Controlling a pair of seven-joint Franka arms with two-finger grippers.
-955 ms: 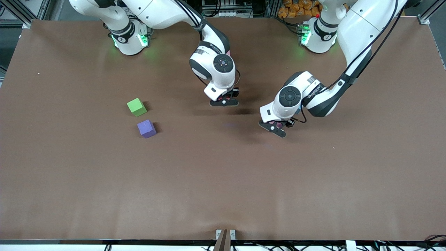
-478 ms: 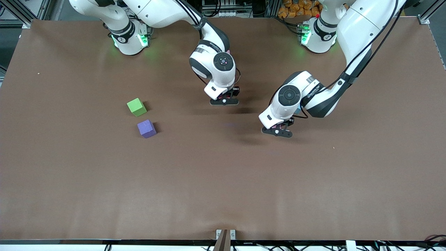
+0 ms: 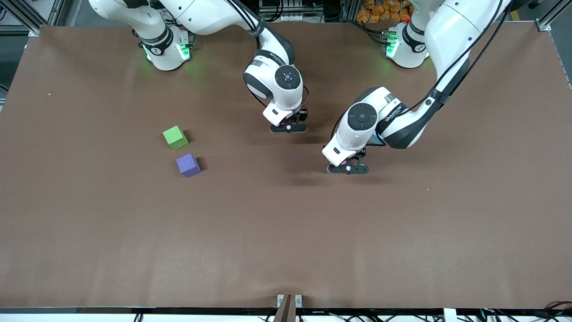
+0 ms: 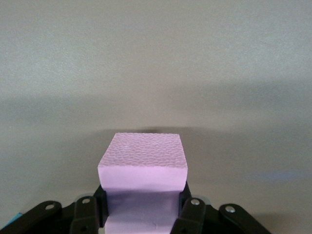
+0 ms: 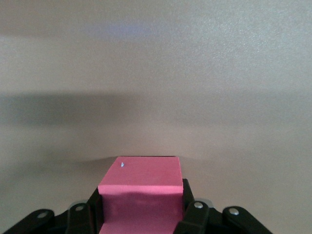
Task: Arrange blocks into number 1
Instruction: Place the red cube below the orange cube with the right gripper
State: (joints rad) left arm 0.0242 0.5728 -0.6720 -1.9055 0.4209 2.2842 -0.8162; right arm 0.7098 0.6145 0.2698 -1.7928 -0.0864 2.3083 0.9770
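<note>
Over the middle of the desk (image 3: 286, 232), the left end effector (image 3: 347, 169) is clamped on a light pink block (image 4: 142, 163), and the right end effector (image 3: 288, 129) is clamped on a deeper pink block (image 5: 141, 178), both blocks held above bare desk. Toward the right arm's end, a purple block (image 3: 187, 165) lies just beside a green cube (image 3: 175, 137), nearer the front camera.

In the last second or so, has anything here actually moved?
The left gripper, shut on a pale pink block, swung toward the right arm's end of the table. The right gripper, holding a deeper pink block, barely shifted. Green cube and purple block stayed put.
</note>
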